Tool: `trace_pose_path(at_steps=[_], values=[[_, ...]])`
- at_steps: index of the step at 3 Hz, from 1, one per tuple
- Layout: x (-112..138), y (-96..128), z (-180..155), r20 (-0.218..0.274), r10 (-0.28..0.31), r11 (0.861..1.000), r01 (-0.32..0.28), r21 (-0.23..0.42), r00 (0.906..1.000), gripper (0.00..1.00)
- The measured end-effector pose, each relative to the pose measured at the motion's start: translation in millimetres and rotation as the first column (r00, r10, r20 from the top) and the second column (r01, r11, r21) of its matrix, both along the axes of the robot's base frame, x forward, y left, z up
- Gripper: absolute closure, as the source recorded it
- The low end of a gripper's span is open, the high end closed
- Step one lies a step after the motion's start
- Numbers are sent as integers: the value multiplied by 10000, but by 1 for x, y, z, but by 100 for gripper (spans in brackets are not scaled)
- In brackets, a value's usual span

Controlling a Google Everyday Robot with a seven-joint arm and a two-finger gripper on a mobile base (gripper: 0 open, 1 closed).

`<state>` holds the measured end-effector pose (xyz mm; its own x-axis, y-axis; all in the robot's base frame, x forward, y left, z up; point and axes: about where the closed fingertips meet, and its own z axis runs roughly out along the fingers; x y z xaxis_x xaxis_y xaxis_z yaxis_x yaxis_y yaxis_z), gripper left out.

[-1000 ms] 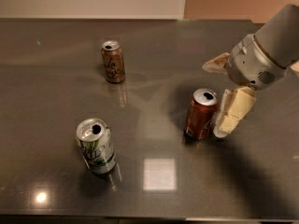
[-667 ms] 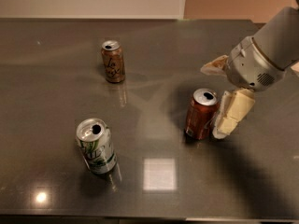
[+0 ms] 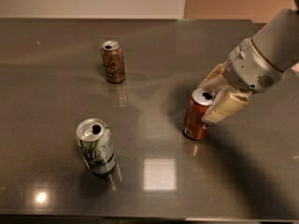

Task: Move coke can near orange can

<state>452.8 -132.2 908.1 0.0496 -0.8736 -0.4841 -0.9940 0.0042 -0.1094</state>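
Coke can (image 3: 195, 118) stands on the worktop (image 3: 56, 181) well apart from the orange can (image 3: 113, 62), with the claw (image 3: 209, 101) still closing near its top, so a slack, high grip could tip it.

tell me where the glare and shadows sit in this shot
Camera view: the glossy table shows a square glare patch just right of the white-and-green can and a small hot spot front left; a broad dark shadow spreads front right of the coke can, with the hand at that can; the orange can mirrors faintly in the surface.
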Motion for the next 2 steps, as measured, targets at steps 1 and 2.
trace_pose_path(at_steps=[1, 2], values=[[2, 9, 8, 50, 65, 10000, -65, 35, 10000, 84], [16, 25, 19, 125, -19, 10000, 19, -53, 9999, 100]])
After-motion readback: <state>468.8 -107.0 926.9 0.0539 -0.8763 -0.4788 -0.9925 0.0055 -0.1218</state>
